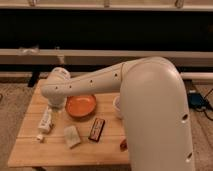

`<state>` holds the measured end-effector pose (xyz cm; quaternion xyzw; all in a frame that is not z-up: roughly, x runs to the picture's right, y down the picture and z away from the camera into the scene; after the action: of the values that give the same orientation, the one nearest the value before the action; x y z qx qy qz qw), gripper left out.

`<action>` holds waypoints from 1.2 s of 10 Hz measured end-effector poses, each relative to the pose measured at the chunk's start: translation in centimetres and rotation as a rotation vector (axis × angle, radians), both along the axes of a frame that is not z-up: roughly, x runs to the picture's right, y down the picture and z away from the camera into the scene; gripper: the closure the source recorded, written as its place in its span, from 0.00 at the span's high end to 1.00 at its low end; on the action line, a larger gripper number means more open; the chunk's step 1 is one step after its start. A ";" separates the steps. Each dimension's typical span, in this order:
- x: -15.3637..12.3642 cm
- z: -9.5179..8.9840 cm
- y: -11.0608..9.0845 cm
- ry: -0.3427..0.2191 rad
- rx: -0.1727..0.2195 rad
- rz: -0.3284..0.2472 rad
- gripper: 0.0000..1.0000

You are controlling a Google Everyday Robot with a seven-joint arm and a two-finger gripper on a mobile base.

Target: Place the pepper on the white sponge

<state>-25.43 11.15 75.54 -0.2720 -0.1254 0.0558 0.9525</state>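
The pepper [123, 145] shows as a small dark red tip at the table's front right, mostly hidden behind my arm. The white sponge [71, 136] lies flat near the front of the wooden table [30, 150], left of centre. My gripper [57, 106] hangs at the table's back left, beside the orange bowl and above the top end of the white tube. It is well away from both the pepper and the sponge. I see nothing held in it.
An orange bowl [81, 105] sits at the table's middle back. A white printed tube [46, 120] lies at the left. A dark red-and-black box [96, 129] lies right of the sponge. A white cup [117, 106] is partly hidden by my arm.
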 end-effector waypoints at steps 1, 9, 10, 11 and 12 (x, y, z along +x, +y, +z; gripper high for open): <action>0.0 0.0 0.0 0.000 0.000 0.000 0.80; 0.0 0.0 -0.1 0.000 0.001 0.000 0.80; 0.0 0.0 0.0 0.000 0.001 0.000 0.80; 0.0 0.0 0.0 -0.004 0.002 -0.003 0.80; 0.4 -0.2 0.3 -0.023 0.004 -0.017 0.80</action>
<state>-25.07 11.50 75.39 -0.2719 -0.1340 0.0443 0.9519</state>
